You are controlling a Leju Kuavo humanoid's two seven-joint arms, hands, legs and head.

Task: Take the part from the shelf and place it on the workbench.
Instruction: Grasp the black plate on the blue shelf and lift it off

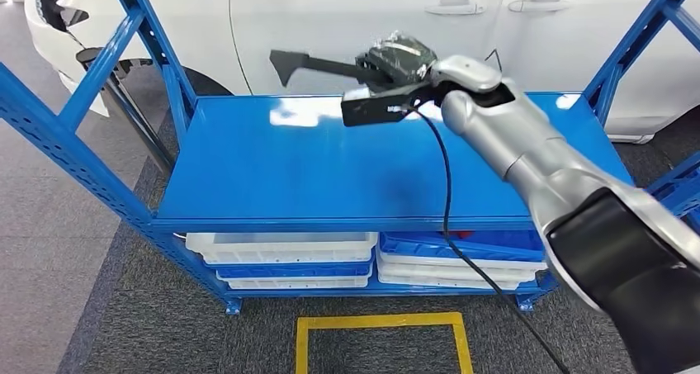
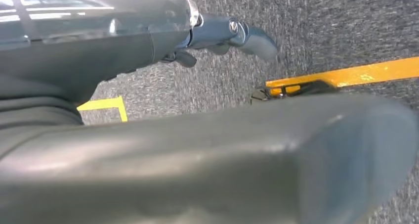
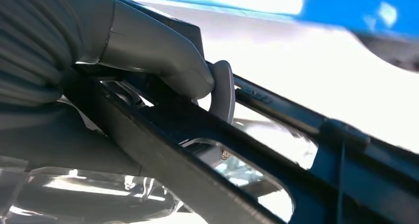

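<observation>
The right robot hand (image 1: 410,75) grips a black part (image 1: 330,64), fingers wrapped around its frame, holding it above the back edge of the blue shelf (image 1: 281,163). The left robot hand (image 2: 232,36) hangs over grey carpet, fingers apart, holding nothing. White bins (image 1: 281,246) sit beneath the shelf's top.

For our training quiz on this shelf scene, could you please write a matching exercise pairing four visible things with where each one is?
Things:
1. black part
2. white trays
3. yellow floor outline
4. white car

Places:
A. on the carpet in front of the shelf
B. behind the shelf
C. held in the right hand above the blue shelf top
D. stacked on the lower shelf level

Pairs: 1-C, 2-D, 3-A, 4-B
</observation>
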